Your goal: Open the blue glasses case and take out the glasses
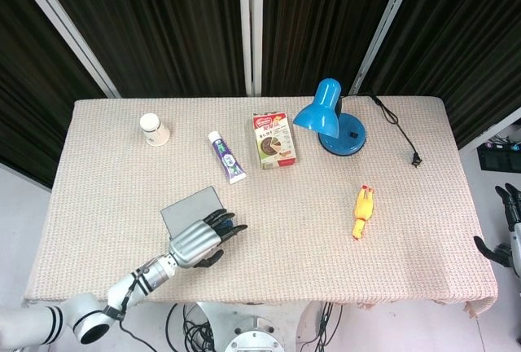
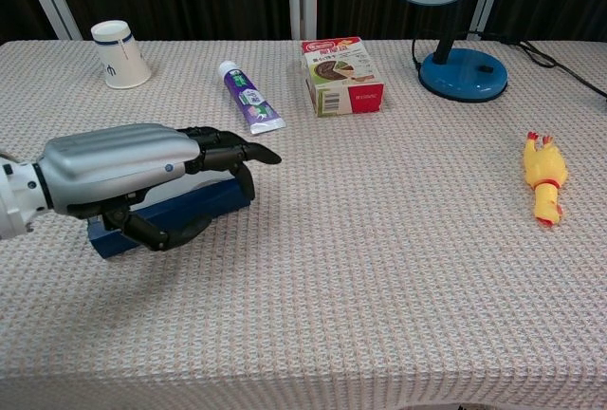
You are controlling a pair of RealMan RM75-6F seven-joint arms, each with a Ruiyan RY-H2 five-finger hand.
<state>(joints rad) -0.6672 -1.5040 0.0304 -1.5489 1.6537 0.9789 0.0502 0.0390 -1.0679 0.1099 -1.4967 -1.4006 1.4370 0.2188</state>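
Note:
The blue glasses case (image 2: 190, 207) lies open on the table near the front left; from the head view its lid (image 1: 190, 208) looks grey. My left hand (image 2: 128, 171) lies over the case's near end. Its fingers (image 2: 237, 153) stretch out flat above the case and the thumb curls along the case's front side. I see no firm grip on the case. The glasses are out of sight. My right hand (image 1: 506, 226) hangs off the table's right edge, partly cut off by the frame, fingers apart and holding nothing.
Along the back stand a paper cup (image 1: 154, 129), a toothpaste tube (image 1: 226, 156), a small food box (image 1: 273, 139) and a blue desk lamp (image 1: 332, 116) with its cord (image 1: 399, 128). A yellow rubber chicken (image 1: 363, 211) lies at the right.

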